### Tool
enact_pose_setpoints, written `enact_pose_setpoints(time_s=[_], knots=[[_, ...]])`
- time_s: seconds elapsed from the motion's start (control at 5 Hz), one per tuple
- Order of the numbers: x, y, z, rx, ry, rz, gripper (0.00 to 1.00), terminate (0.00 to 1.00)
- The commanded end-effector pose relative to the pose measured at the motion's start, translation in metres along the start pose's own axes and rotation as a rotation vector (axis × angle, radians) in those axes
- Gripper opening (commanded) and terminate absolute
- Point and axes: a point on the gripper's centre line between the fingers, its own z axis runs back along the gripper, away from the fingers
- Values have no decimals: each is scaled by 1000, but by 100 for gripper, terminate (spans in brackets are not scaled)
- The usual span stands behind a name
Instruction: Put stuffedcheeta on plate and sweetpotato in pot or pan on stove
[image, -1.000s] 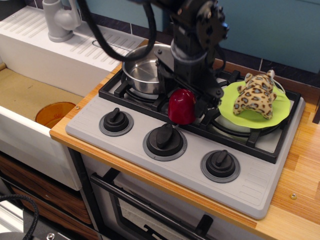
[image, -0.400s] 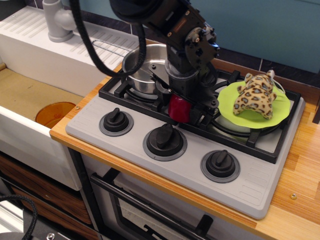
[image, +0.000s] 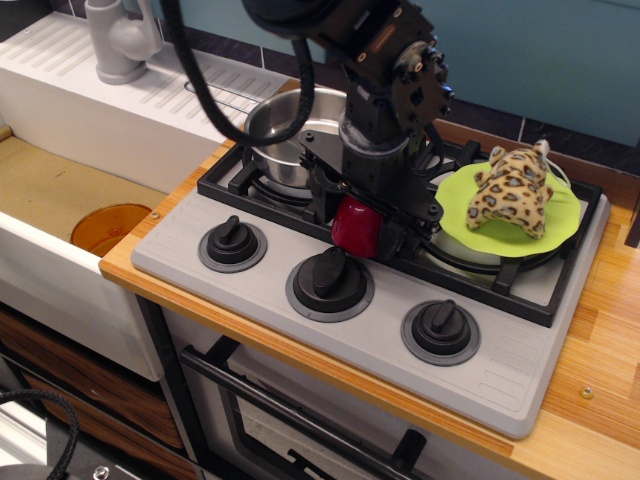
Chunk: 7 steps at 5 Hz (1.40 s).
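The dark-red sweetpotato (image: 355, 228) sits at the front edge of the black grates of the stove (image: 500, 370), between the two burners. My gripper (image: 358, 222) reaches down over it, with a finger on each side, shut on it. The steel pan (image: 285, 140) stands on the back left burner, just left of and behind the gripper, its inside partly hidden by the arm. The spotted stuffedcheeta (image: 513, 192) lies on the lime-green plate (image: 462, 205) on the right burner.
Three black knobs (image: 330, 280) line the stove's front. A sink with an orange-brown disc (image: 108, 228) lies to the left, with a grey faucet (image: 120, 40) and a white drainboard behind. Wooden counter (image: 600, 330) runs along the right.
The gripper came down from behind the sweetpotato and closed around it. The sweetpotato has shifted slightly left and forward and looks tilted. The cheeta, plate and pan have not moved.
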Motion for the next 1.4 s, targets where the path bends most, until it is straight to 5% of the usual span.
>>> enact_pose_setpoints(time_s=[0.0, 0.2, 0.4, 0.8, 1.2], knots=[[28, 19, 73, 11, 10, -54, 0, 0], [43, 44, 102, 11, 37, -106, 0, 0], [60, 75, 104, -41, 7, -169, 0, 0], [72, 98, 65, -48, -47, -203, 0, 0], [62, 80, 45, -41, -93, -170, 0, 0]])
